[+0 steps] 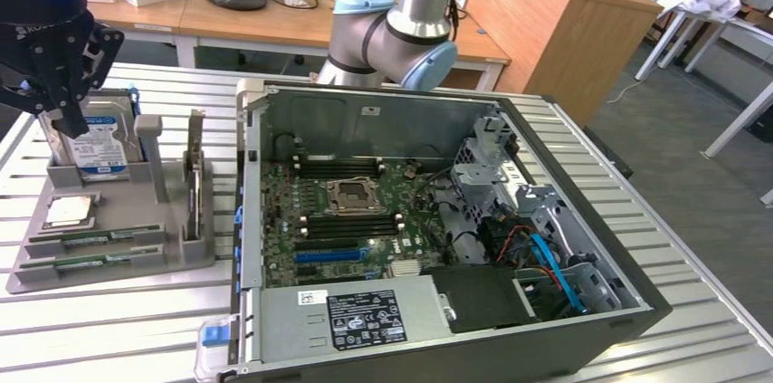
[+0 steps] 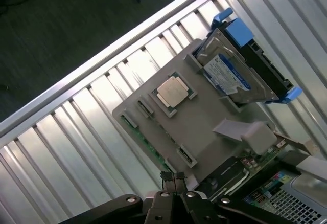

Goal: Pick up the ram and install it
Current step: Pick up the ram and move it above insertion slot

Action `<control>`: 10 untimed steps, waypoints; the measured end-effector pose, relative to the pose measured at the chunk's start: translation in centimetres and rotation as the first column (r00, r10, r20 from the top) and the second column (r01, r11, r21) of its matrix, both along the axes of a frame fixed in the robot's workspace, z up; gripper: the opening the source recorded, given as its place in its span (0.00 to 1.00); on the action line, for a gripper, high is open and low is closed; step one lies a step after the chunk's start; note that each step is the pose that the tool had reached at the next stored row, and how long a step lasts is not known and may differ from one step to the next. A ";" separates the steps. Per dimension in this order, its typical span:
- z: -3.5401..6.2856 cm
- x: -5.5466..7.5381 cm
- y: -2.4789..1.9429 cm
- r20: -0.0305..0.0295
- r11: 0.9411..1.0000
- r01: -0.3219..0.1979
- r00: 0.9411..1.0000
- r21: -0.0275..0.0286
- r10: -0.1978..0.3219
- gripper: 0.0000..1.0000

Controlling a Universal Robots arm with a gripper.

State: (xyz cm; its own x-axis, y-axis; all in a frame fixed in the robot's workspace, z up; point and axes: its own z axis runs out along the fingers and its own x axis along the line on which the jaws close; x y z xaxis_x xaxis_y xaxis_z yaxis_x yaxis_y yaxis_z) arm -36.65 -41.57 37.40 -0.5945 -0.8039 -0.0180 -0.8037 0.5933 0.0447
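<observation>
grey plastic tray (image 1: 181, 261) sits on the slatted metal surface (image 1: 121, 329) at the exterior view's left, and that's where the action is. the ram (image 1: 94, 238), a thin green stick, lies flat in its slot along the near end of the tray, untouched, with a twin stick (image 1: 85, 263) parallel just beside it in the next slot. right behind them rests the small square processor chip (image 1: 69, 211), and further back the hard drive (image 1: 97, 143) stands upright with its blue-white label showing. the hand (image 1: 69, 125) hovers above the tray, in front of the hard drive in this view, well clear of the ram below. from the wrist view the hand (image 2: 173, 180) is clenched, fingertips pressed together with nothing between them, looking down on the tray (image 2: 204, 121), the processor chip (image 2: 173, 92) and the hard drive (image 2: 227, 75). over at the exterior view's right the open computer case (image 1: 628, 311) lies on its side, motherboard (image 1: 350, 220) exposed, the robot arm (image 1: 399, 39) rising behind it.
</observation>
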 end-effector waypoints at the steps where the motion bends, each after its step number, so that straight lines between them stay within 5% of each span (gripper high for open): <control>1: 0.00 0.0 0.00 0.000 1.000 -0.013 1.000 0.000 0.013 0.10; 10: -0.02 0.0 0.00 0.000 0.993 -0.121 0.993 0.000 0.121 0.10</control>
